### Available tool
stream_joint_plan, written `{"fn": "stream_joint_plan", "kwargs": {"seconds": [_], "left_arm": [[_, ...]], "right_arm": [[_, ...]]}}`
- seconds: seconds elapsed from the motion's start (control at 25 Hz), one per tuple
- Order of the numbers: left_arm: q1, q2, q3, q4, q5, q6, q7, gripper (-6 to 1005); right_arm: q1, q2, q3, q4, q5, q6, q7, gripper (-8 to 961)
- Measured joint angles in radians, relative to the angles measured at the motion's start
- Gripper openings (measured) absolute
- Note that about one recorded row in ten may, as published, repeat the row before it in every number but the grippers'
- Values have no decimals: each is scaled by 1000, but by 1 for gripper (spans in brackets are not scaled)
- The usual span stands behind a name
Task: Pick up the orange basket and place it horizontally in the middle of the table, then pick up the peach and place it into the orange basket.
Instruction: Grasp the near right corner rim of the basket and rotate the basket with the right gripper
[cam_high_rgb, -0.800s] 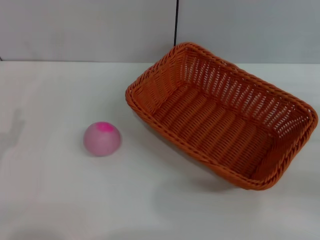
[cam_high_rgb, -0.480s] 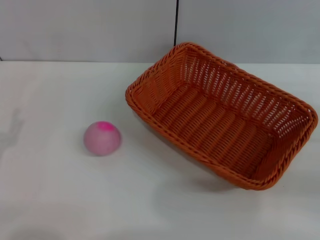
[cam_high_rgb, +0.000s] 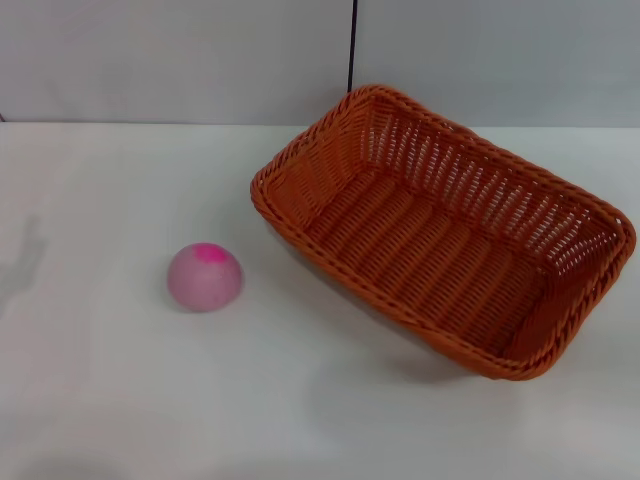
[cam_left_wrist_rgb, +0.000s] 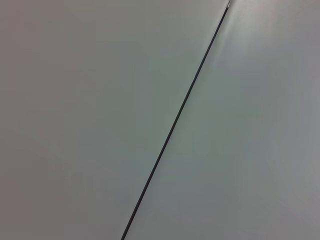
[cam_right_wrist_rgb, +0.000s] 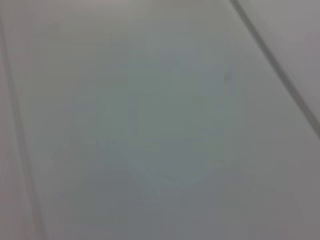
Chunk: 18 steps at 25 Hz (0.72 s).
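The orange basket (cam_high_rgb: 445, 235) sits askew on the right half of the white desk (cam_high_rgb: 100, 400), empty. The peach (cam_high_rgb: 204, 277) rests well apart on its left. Neither gripper shows, so the fingers' state cannot be told.

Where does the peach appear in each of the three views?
Head view: the peach lies on the table, left of the orange basket and apart from it.
Left wrist view: not in it.
Right wrist view: not in it.
Shared landmark: a thin dark seam line crosses every view.
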Motion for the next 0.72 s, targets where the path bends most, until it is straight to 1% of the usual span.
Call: {"fn": "stream_joint_plan", "kwargs": {"seconds": [0.04, 0.16, 0.2, 0.24, 0.28, 0.32, 0.36, 0.4, 0.44, 0.56, 0.6, 0.64, 0.68, 0.72], "left_arm": [[0, 0, 0, 0, 0, 0, 0, 834], [-1, 0, 0, 0, 0, 0, 0, 834], [-1, 0, -1, 0, 0, 0, 0, 834], [-1, 0, -1, 1, 0, 1, 0, 834], [-1, 0, -1, 2, 0, 1, 0, 834], [-1, 0, -2, 3, 0, 1, 0, 834], [-1, 0, -2, 3, 0, 1, 0, 834], [-1, 0, -2, 3, 0, 1, 0, 834], [-1, 0, -2, 3, 0, 1, 0, 834], [-1, 0, -6, 2, 0, 1, 0, 834], [-1, 0, -8, 2, 0, 1, 0, 834], [-1, 0, -8, 2, 0, 1, 0, 834], [-1, 0, -9, 2, 0, 1, 0, 834], [-3, 0, -9, 1, 0, 1, 0, 834]], "right_arm": [[0, 0, 0, 0, 0, 0, 0, 460], [-2, -4, -88, -179, -30, -3, 189, 462], [5, -12, -115, -303, -98, -4, 336, 463], [5, -12, -115, -303, -98, -4, 336, 464], [12, -16, -119, -360, -143, -7, 407, 465], [36, -29, -121, -486, -260, -16, 558, 466], [36, -29, -121, -486, -260, -16, 558, 467], [63, -41, -127, -598, -378, -23, 684, 468], [63, -41, -127, -598, -378, -23, 684, 469], [110, -58, -159, -739, -559, -28, 841, 471], [147, -71, -182, -799, -661, -37, 909, 472], [147, -71, -182, -799, -661, -37, 909, 473], [164, -77, -190, -818, -698, -45, 929, 474], [202, -91, -195, -841, -760, -65, 968, 475]]}}
